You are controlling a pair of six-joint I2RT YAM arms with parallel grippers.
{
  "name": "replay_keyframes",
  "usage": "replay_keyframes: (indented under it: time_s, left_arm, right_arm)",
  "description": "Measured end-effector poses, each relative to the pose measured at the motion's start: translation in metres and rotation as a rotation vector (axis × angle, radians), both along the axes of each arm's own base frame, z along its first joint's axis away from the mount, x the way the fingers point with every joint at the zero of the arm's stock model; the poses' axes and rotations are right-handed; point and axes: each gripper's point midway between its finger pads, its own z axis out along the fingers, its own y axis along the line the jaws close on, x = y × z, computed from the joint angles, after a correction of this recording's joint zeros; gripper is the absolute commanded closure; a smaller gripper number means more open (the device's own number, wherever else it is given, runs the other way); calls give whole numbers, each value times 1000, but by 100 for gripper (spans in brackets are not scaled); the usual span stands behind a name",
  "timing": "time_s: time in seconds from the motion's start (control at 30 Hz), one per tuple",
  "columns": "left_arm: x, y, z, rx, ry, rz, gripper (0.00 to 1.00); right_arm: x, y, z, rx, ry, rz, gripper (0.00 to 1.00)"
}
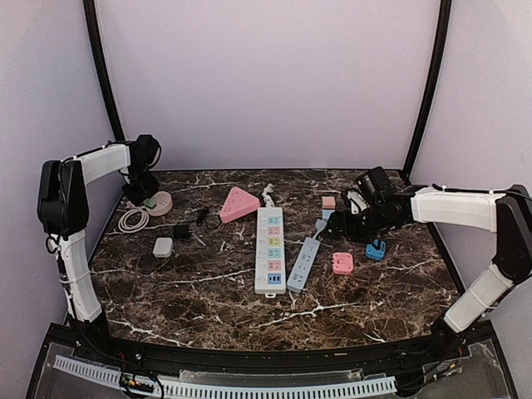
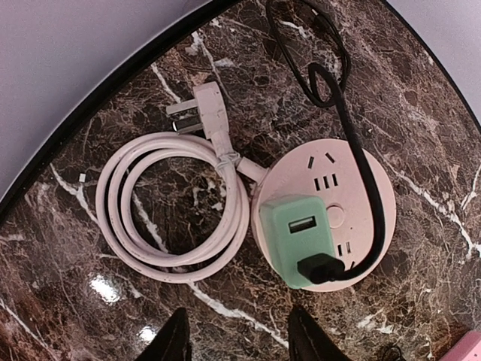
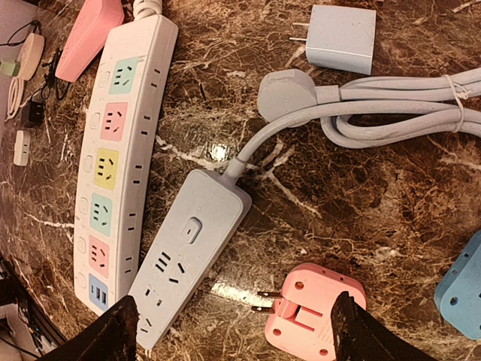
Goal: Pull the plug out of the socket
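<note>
The green adapter (image 2: pixel 301 237) still sits plugged into the round socket (image 2: pixel 289 173), with the left hand (image 2: pixel 239 320) released and empty nearby.

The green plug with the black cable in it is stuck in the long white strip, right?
Not quite. The green plug is stuck in the round socket. The black cable does go into it. The left wrist view shows this.
</note>
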Motion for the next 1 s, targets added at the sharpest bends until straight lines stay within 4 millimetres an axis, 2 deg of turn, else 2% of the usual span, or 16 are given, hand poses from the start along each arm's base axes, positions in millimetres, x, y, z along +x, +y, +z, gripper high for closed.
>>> replay_keyframes:
  time_s: [0.3, 0.47, 0.63, 0.77, 1.0]
  left_arm:
    - [20, -8, -10, -57, -40, -12, 53]
    - [29, -9, -11, -60, -52, -10, 45]
    - [39, -6, -15, -42, -60, 14, 43]
    - [42, -2, -24, -31, -45, 27, 45]
    - [45, 7, -32, -21, -29, 44, 56]
  right_arm:
    - [-1, -1, 9, 13, -22, 0, 14]
    - [-2, -1, 9, 13, -22, 0, 14]
    - [-2, 0, 9, 12, -21, 2, 14]
    - [-5, -1, 6, 8, -14, 6, 14]
    - [-7, -1, 3, 4, -7, 7, 14]
